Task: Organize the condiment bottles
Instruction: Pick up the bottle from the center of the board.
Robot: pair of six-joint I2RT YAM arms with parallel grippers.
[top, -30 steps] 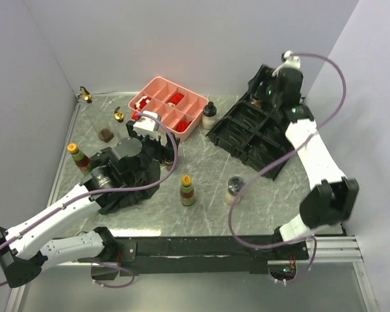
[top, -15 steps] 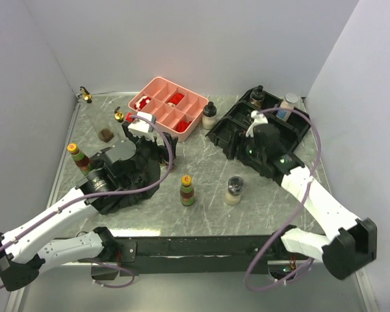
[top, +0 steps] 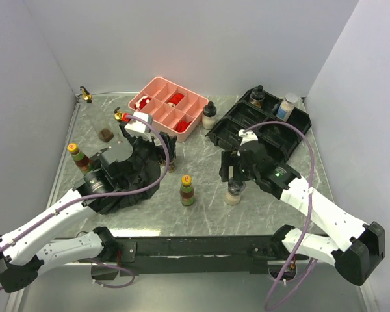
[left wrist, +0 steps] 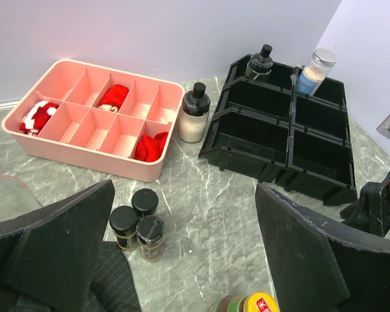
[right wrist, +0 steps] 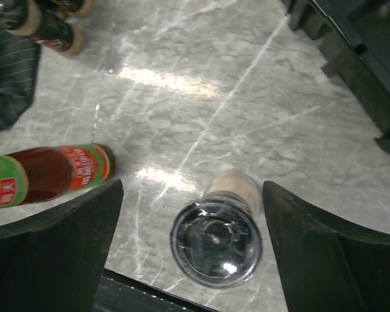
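**Operator:** What's different from a second ago?

**Spotter:** Your right arm has swung off the black rack (top: 281, 133) in the upper right of the overhead view. It now hangs over the pale shaker (right wrist: 216, 242) at centre frame. The right claw (right wrist: 192, 218) has spread, and its fingers stand either side of the grey lid without touching it. It holds nothing.

**Operator:** And the left one?

**Spotter:** The left claw (left wrist: 182, 260) is wide open and empty, above three black-lidded jars (left wrist: 140, 222) by the dark cloth (top: 127, 188).

**Operator:** How do I take the shaker cleanly?

**Spotter:** In the wrist view the lid sits low in the frame and a touch right of centre. I'd nudge the claw until the lid is centred between the fingers, then come straight down. Close on the pale body below the lid, since the lid looks slick. Mind the sauce bottle (right wrist: 49, 174) near the finger at lower left, because a sideways drift could tip it. The rack has open bins, and I'd lift fully clear before you swing back there.
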